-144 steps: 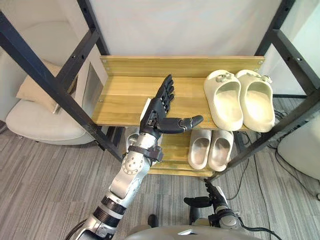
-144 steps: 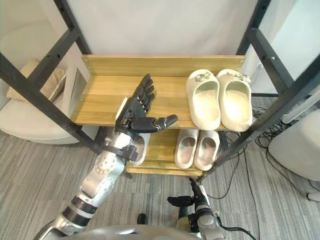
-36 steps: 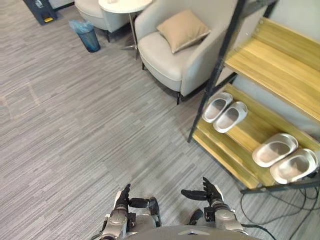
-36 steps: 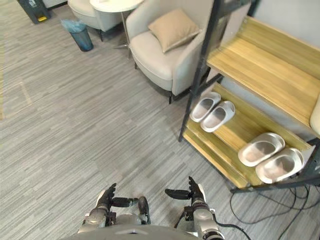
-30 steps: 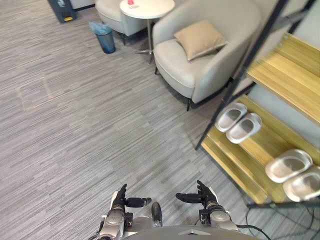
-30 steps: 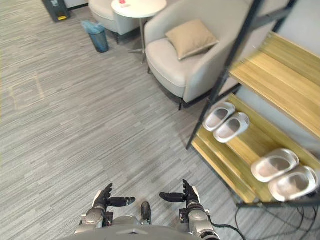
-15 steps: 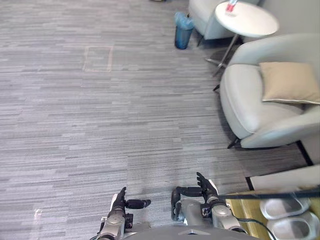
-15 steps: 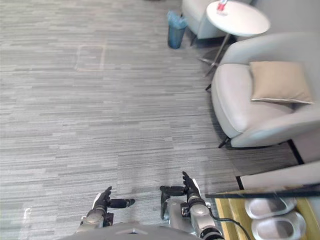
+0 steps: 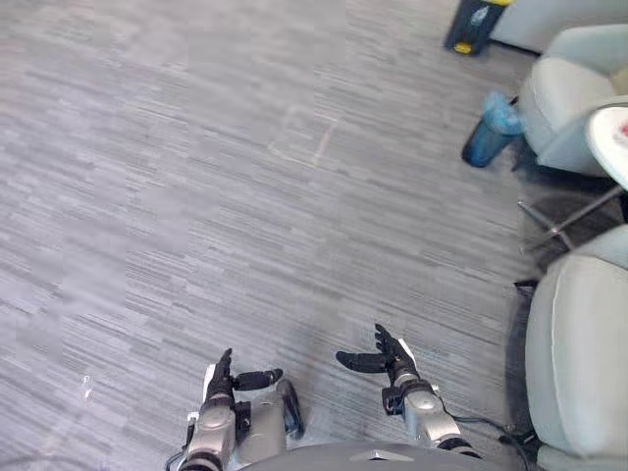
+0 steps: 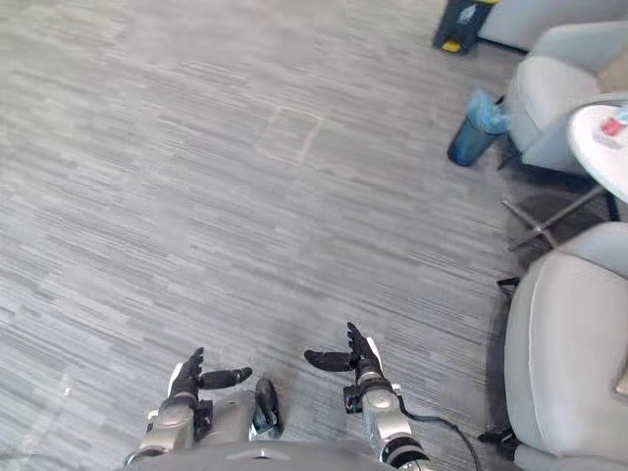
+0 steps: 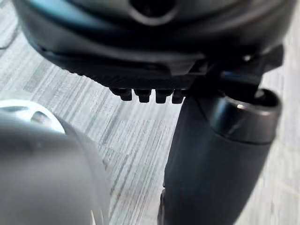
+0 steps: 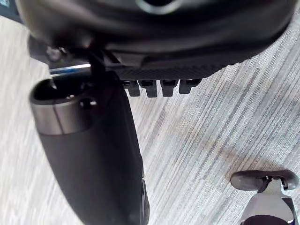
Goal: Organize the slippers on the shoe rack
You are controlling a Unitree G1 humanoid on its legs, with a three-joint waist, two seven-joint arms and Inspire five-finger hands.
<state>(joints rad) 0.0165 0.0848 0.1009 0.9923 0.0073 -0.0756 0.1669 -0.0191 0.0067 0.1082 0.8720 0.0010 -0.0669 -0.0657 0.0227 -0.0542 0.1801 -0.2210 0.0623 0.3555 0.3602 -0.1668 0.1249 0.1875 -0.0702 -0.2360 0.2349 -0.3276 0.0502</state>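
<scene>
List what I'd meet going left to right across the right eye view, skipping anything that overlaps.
left hand, open → right hand, open → blue bin → round white table. The grey armchairs and the dark box at the top overlap these, so I left them out.

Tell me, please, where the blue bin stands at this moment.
The blue bin stands on the floor, upper right in both eye views, beside a pale armchair and near the round white table.
</scene>
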